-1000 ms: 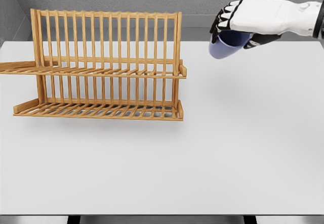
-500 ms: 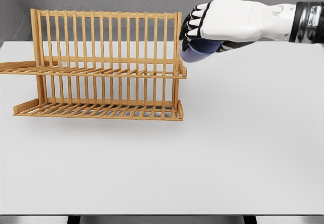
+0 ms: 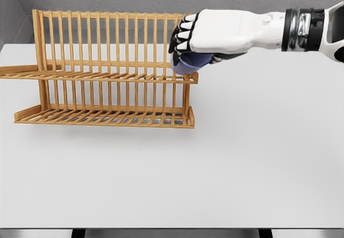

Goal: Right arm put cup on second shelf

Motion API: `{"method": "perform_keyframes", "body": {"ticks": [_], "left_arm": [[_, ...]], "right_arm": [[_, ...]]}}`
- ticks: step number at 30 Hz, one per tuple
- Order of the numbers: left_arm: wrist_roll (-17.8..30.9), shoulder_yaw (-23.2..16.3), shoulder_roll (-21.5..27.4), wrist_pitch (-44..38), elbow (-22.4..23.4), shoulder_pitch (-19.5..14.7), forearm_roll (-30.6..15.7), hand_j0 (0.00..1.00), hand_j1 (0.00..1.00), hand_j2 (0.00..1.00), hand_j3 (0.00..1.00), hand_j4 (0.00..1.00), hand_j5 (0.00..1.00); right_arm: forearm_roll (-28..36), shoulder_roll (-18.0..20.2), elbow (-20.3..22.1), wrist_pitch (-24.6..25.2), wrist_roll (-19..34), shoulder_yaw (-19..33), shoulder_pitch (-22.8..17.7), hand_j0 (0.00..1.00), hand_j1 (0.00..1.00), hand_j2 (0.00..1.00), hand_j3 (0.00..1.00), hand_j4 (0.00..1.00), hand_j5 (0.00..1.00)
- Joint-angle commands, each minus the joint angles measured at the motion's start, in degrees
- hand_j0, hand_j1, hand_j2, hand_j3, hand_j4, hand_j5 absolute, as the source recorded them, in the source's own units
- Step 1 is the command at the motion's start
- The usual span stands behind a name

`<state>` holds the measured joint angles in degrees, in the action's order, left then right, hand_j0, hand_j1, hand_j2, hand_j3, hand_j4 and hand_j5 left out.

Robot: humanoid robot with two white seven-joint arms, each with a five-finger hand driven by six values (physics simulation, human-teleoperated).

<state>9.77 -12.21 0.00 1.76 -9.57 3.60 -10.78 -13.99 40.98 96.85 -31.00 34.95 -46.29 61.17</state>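
cup [image 3: 188, 63] sits in the right hand [image 3: 207, 34], upper middle of the frame, fingers [image 3: 180, 36] curled down over its top and clamped on it. cup is blue-purple, only its lower body shows under the palm. it hangs at the right end of the wooden rack [image 3: 107, 71], just over the right tip of the upper shelf [image 3: 97, 77]; can't tell if it touches the slats. right arm comes in from the upper right edge, stretched level to the left. rack stands on the white tabletop [image 3: 215, 163] in the upper left, lower shelf [image 3: 105, 119] beneath, tall back rails behind. left arm out of frame.
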Motion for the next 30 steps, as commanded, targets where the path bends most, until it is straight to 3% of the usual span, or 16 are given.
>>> {"method": "perform_keyframes", "body": {"ticks": [1,10,11,12,17,19,22,23,24,26,28,30], "left_arm": [[-0.02,0.0,0.0,0.0,-0.01,0.0,-0.03,1.0,1.0,1.0,1.0,1.0,1.0],[-0.02,0.0,0.0,0.0,-0.01,0.0,-0.03,1.0,1.0,1.0,1.0,1.0,1.0],[0.07,0.0,0.0,0.0,-0.01,0.0,-0.03,1.0,1.0,1.0,1.0,1.0,1.0],[0.07,0.0,0.0,0.0,-0.01,0.0,-0.03,1.0,1.0,1.0,1.0,1.0,1.0],[0.07,0.0,0.0,0.0,-0.01,0.0,-0.03,1.0,1.0,1.0,1.0,1.0,1.0],[0.07,0.0,0.0,0.0,-0.01,0.0,-0.03,1.0,1.0,1.0,1.0,1.0,1.0],[0.07,0.0,0.0,0.0,-0.01,0.0,-0.03,1.0,1.0,1.0,1.0,1.0,1.0],[0.07,0.0,0.0,0.0,-0.01,0.09,-0.03,1.0,1.0,1.0,1.0,1.0,1.0],[-0.02,0.0,0.0,0.0,-0.01,0.0,-0.03,1.0,1.0,1.0,1.0,1.0,1.0],[0.07,0.0,0.0,0.0,-0.01,0.0,-0.03,1.0,1.0,1.0,1.0,1.0,1.0],[-0.02,0.0,0.0,0.0,-0.01,0.0,-0.03,1.0,1.0,1.0,1.0,1.0,1.0],[-0.02,0.0,0.0,0.0,-0.01,0.0,-0.03,1.0,1.0,1.0,1.0,1.0,1.0]], "right_arm": [[-0.07,-0.46,-0.09,0.51,0.05,-1.08,0.09,0.61,0.61,0.61,0.61,0.61,0.61],[-1.13,-1.52,-0.35,2.44,0.05,-3.55,0.88,0.63,0.63,0.63,0.63,0.63,0.63],[-1.13,-1.52,-0.35,2.53,0.05,-3.55,0.88,0.86,0.86,0.86,0.86,0.86,0.86],[-1.04,-1.52,-0.18,2.79,0.05,-3.55,0.88,1.0,1.0,1.0,1.0,1.0,1.0],[-1.04,-0.91,-0.44,2.7,0.05,-2.06,1.49,1.0,1.0,1.0,1.0,1.0,1.0],[-0.95,-0.29,-0.61,2.7,0.05,3.48,0.97,1.0,1.0,1.0,1.0,1.0,1.0],[-0.86,4.89,-3.07,2.35,0.05,8.32,0.0,1.0,1.0,1.0,1.0,1.0,1.0],[-0.86,7.0,-3.95,2.0,0.05,10.69,-2.02,1.0,1.0,1.0,1.0,1.0,1.0],[-0.86,9.46,-4.57,1.82,0.05,15.69,-6.66,1.0,1.0,1.0,1.0,1.0,1.0],[-0.86,13.15,-5.01,1.82,0.05,19.92,-13.53,1.0,1.0,1.0,1.0,1.0,1.0],[-0.86,13.33,-7.73,1.74,0.05,19.92,-17.93,1.0,1.0,1.0,1.0,1.0,1.0],[-1.04,12.37,-7.91,1.74,0.05,20.1,-21.53,1.0,1.0,1.0,1.0,1.0,1.0]]}}
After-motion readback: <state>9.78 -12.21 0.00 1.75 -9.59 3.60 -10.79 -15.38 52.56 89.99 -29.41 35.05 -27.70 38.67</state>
